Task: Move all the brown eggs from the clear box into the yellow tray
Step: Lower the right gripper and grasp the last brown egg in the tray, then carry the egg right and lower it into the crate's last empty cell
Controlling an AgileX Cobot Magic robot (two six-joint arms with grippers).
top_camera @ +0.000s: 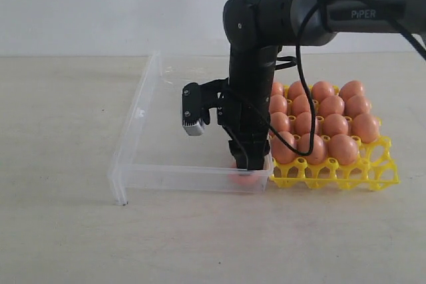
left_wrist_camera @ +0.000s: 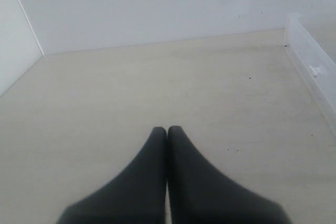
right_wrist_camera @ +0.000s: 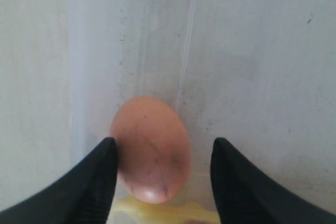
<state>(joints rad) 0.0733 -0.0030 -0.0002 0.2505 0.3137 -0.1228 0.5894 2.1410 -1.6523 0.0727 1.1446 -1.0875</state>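
One brown egg (right_wrist_camera: 151, 148) lies in the clear box (top_camera: 136, 111), in the front corner beside the yellow tray (top_camera: 333, 174). The same egg (top_camera: 244, 177) shows through the box's front wall. My right gripper (right_wrist_camera: 164, 141) is lowered into that corner and is open around the egg: one finger (right_wrist_camera: 100, 171) is against its side, while the other (right_wrist_camera: 231, 177) stands apart from it. From outside, the right gripper (top_camera: 245, 163) points straight down. Several brown eggs (top_camera: 323, 124) fill most of the tray. My left gripper (left_wrist_camera: 167, 129) is shut on nothing above bare table, out of the exterior view.
The right arm's dark body (top_camera: 253, 64) and its cable (top_camera: 299, 98) hang over the box's right side, hiding part of the tray. A wall of the clear box (left_wrist_camera: 310, 61) lies well to the right of the left gripper. White walls stand behind the table.
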